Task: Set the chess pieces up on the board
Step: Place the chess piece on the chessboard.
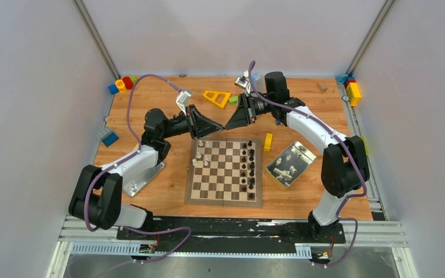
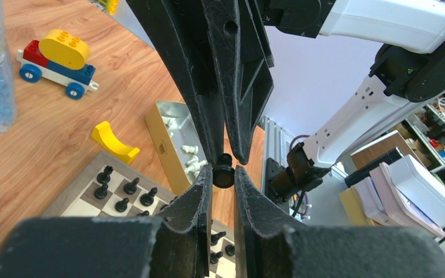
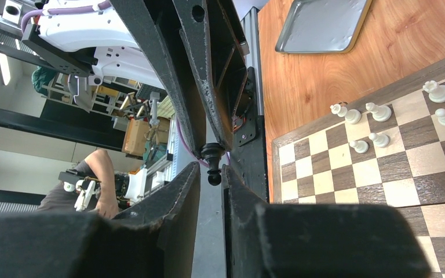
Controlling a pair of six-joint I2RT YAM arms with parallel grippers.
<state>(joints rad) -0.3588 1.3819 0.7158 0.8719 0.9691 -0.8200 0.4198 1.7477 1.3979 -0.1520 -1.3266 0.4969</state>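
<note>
My two grippers meet tip to tip in the air just beyond the far edge of the board (image 1: 225, 200). My left gripper (image 1: 219, 125) (image 2: 224, 174) is shut on the base of a black pawn (image 2: 224, 175). My right gripper (image 1: 232, 123) (image 3: 211, 168) is narrowly open around the pawn's head (image 3: 213, 178), with a gap on one side. Several black pieces (image 1: 247, 168) (image 2: 121, 191) stand along the board's right side. A few white pieces (image 1: 204, 152) (image 3: 376, 110) stand at its far left.
A yellow-sided tin (image 1: 310, 155) (image 2: 168, 124) with white pieces stands right of the board. A silver lid (image 1: 136, 184) (image 3: 321, 26) lies to the left. A yellow block (image 1: 267, 142), a yellow triangle (image 1: 217, 97) and toy blocks (image 2: 58, 61) lie around.
</note>
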